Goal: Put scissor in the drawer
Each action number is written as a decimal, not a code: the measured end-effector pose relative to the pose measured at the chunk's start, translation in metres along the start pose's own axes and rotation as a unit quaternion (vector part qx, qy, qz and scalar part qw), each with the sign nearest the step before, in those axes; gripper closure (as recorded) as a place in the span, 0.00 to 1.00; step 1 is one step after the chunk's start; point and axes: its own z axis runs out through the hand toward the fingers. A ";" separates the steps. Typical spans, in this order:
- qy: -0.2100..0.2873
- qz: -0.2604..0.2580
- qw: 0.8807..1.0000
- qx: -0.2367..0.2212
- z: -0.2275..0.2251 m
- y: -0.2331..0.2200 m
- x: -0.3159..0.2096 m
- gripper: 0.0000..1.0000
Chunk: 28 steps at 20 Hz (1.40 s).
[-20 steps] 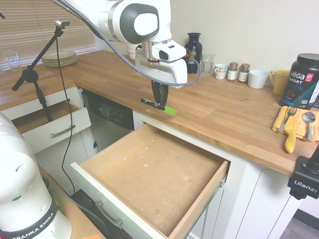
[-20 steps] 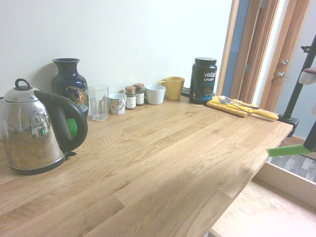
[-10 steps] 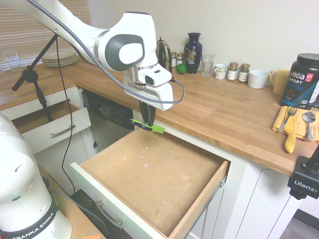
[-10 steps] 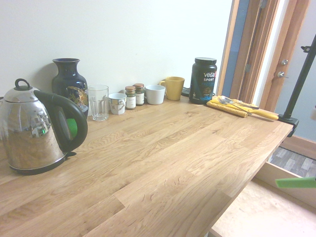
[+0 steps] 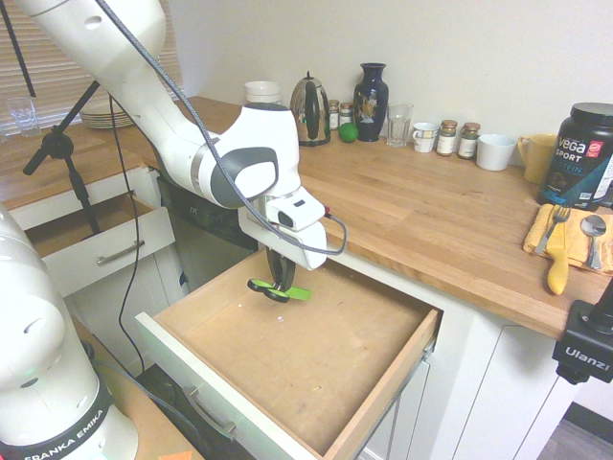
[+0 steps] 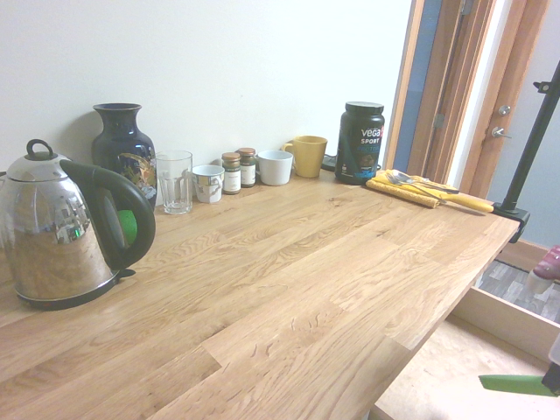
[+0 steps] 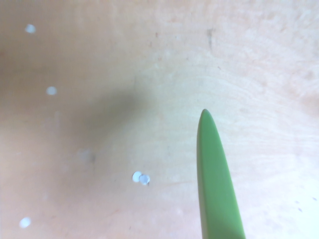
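Showing scissor (image 5: 279, 290) handles in first exterior, only blade elsewhere

Green scissor (image 5: 279, 287) (level) over drawer (image 5: 316, 350)

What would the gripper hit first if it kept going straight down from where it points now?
Most likely the bare wooden bottom of the drawer. The gripper, shut on the scissor, points down over it, and nothing else lies beneath. The remaining gap is hard to judge.
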 end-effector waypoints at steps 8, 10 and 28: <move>0.009 0.003 1.000 -0.007 0.056 0.003 -0.002 1.00; 0.008 -0.002 1.000 -0.008 0.065 0.002 -0.005 1.00; 0.010 -0.002 1.000 -0.003 0.094 -0.003 -0.003 0.00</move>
